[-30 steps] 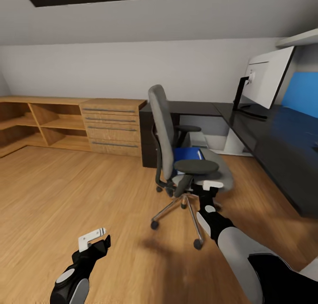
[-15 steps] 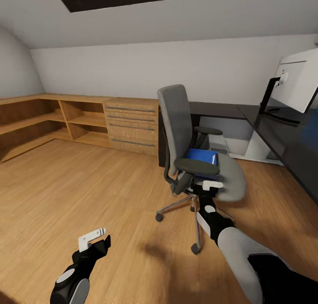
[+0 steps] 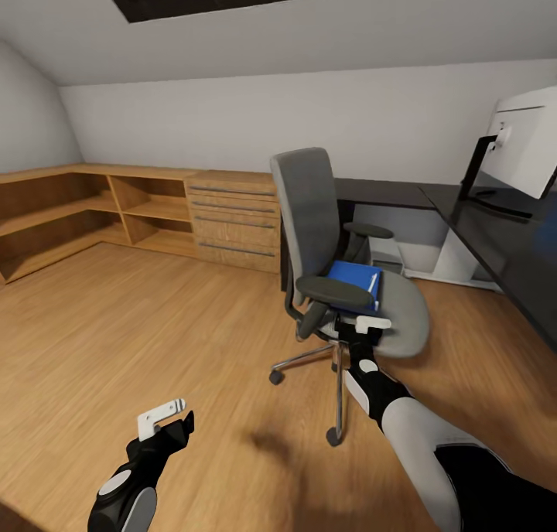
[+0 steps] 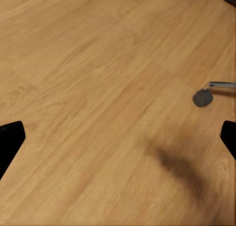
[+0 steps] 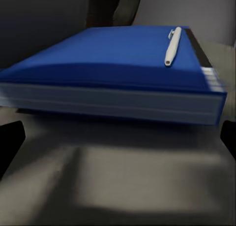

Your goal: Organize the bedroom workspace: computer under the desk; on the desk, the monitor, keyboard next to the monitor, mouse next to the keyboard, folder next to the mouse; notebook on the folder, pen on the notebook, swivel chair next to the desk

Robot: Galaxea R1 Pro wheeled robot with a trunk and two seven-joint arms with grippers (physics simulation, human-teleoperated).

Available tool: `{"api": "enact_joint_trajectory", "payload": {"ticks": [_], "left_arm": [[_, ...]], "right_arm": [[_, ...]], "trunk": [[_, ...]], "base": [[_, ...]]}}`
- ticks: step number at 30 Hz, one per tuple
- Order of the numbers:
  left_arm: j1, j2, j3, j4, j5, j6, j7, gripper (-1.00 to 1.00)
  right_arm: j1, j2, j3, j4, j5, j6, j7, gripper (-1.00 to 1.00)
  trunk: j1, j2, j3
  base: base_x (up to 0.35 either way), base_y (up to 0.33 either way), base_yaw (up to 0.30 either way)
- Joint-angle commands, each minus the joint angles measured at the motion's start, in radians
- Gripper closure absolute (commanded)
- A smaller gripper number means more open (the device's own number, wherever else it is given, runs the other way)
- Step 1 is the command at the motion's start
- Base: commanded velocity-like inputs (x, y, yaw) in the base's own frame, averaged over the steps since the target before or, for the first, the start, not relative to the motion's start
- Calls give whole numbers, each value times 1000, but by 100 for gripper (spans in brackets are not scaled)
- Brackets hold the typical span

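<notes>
Nearest: left gripper (image 3: 172, 414) low at near left, hanging over bare wood floor (image 3: 116, 323), fingers apart w/ nothing between. Left wrist view: floor boards plus one chair caster (image 4: 201, 98) off to the side.

Right gripper (image 3: 370, 325) reaches fwd to the near edge of the swivel chair (image 3: 340, 284) seat, just below the near armrest. Right wrist view has both finger tips (image 5: 11, 140) dark at the frame's edges, wide apart, not gripping; grey seat cushion (image 5: 123, 186) directly ahead.

On the seat: blue folder (image 3: 353, 279), lying flat, w/ a white pen (image 3: 372, 283) resting on top along its right side. Wrist view: folder (image 5: 118, 73) is thick, white page edges facing the gripper, pen (image 5: 172, 45) lying lengthwise near one edge. Can't tell if a separate notebook sits on it.

Chair stands on the floor mid-room, backrest to the left, just left of the dark desk (image 3: 503, 246).

Farther: monitor (image 3: 526, 149) on the desk at far right, seen from behind on its stand. White computer (image 3: 383, 252) box under the desk by the far wall. Far left: wooden shelves (image 3: 70, 215) and drawer unit (image 3: 236, 223) along the wall.
</notes>
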State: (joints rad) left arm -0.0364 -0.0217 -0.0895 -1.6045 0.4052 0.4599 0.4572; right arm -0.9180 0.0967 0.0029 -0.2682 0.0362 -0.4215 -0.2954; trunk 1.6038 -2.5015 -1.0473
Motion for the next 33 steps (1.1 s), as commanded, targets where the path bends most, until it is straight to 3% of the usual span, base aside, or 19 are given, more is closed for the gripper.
{"api": "enact_joint_trajectory", "payload": {"ticks": [1,16,21,27,33], "left_arm": [[0,0,-1,-1,11,2,9,-100],[0,0,0,-1,11,2,9,-100],[0,0,0,-1,11,2,9,-100],[0,0,0,-1,12,2,10,-100],[0,0,1,0,12,2,10,-100]], "right_arm": [[-1,0,0,1,4,-2,-5,-100],[-1,-8,-3,0,2,-2,-4,-100],[-1,-10,-10,0,-10,-8,-5,-100],[-1,-9,-20,5,-86,-67,-6,-100],[-1,-25,-34,7,-207,-83,-8,-100]], "trunk": [[0,0,-1],[0,0,-1],[0,0,-2],[0,0,-2],[0,0,-2]], "base": [[0,0,-230],[0,0,-282],[0,0,-117],[0,0,-19],[0,0,-2]]}}
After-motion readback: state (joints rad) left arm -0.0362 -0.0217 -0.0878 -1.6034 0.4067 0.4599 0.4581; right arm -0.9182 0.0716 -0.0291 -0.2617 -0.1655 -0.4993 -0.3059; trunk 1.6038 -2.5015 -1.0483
